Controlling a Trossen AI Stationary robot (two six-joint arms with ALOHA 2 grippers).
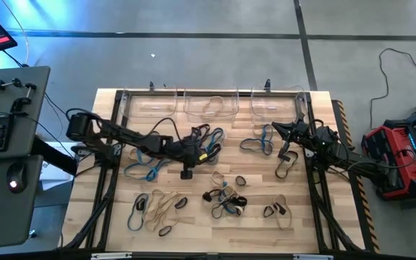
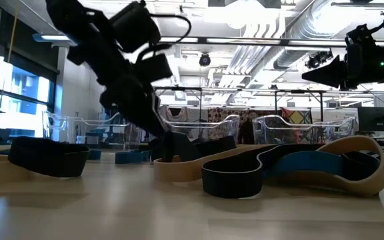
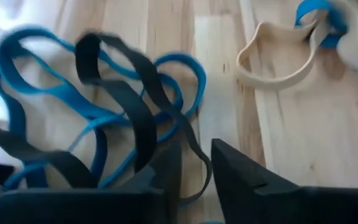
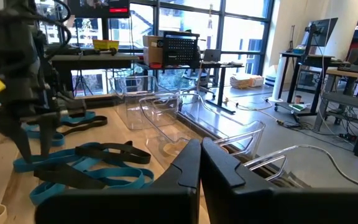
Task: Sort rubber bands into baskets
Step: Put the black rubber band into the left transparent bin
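While the left gripper sits low over a black-and-blue tangle of bands at the counter's centre, jaws slightly apart, it should pinch one strand; baskets line twelve o'clock; right gripper waits at three o'clock, jaws together

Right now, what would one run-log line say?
left gripper: down at black and blue bands, jaws parted | right gripper: shut, empty, near baskets
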